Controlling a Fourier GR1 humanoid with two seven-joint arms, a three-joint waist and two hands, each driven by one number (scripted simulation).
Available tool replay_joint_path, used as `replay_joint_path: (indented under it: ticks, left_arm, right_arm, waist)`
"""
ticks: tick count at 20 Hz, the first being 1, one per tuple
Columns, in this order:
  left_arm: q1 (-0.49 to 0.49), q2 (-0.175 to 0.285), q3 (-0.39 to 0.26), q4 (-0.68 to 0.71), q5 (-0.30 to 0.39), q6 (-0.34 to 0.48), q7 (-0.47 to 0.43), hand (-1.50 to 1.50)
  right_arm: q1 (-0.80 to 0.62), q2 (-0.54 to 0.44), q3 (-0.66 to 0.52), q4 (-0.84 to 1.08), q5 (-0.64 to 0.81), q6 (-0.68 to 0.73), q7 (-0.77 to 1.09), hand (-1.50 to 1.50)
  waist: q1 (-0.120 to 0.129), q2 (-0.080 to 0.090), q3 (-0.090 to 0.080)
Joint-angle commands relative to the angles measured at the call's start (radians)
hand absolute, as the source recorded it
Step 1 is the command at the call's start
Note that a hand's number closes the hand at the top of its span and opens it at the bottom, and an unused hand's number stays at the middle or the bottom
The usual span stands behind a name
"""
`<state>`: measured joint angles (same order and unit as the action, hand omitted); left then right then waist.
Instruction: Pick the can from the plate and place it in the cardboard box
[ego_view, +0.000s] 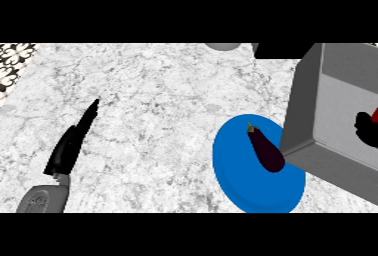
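We see left hand (70, 145) flat, fingers straight — right hand (363, 128) in grey box (328, 167) beside a red sliver (375, 116), grip unreadable.

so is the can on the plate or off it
Off. The blue plate holds only an eggplant. A red sliver beside the right hand at the box may be the can; cannot tell whether it is inside.

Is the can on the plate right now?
No, only an eggplant lies on the blue plate.
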<state>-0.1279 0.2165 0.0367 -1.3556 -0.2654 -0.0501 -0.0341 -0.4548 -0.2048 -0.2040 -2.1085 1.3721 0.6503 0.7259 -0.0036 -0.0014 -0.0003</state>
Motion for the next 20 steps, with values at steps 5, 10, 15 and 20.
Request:
replay_joint_path:
  ticks: [5,10,15,20]
  left_arm:
    - [0.042,-0.006,-0.005,-0.051,0.002,-0.021,0.011,0.0]
    - [-0.005,-0.009,0.005,0.045,-0.019,0.005,-0.037,0.0]
    - [-0.003,0.017,0.023,0.024,-0.001,-0.027,-0.031,0.0]
    - [-0.024,-0.017,0.004,0.011,-0.014,-0.005,0.0,0.0]
  right_arm:
    - [0.12,-0.136,-0.229,0.131,-0.121,-0.066,-0.14,1.5]
    - [0.103,-0.096,-0.35,0.389,-0.222,-0.086,-0.165,1.5]
    - [0.112,-0.123,-0.387,0.472,-0.346,-0.002,-0.256,-1.5]
    - [0.117,-0.1,-0.466,0.566,-0.429,-0.326,-0.475,-1.5]
  waist:
    - [0.003,0.001,0.001]
    - [0.002,0.007,0.002]
    - [0.006,0.002,0.001]
    - [0.009,0.005,0.003]
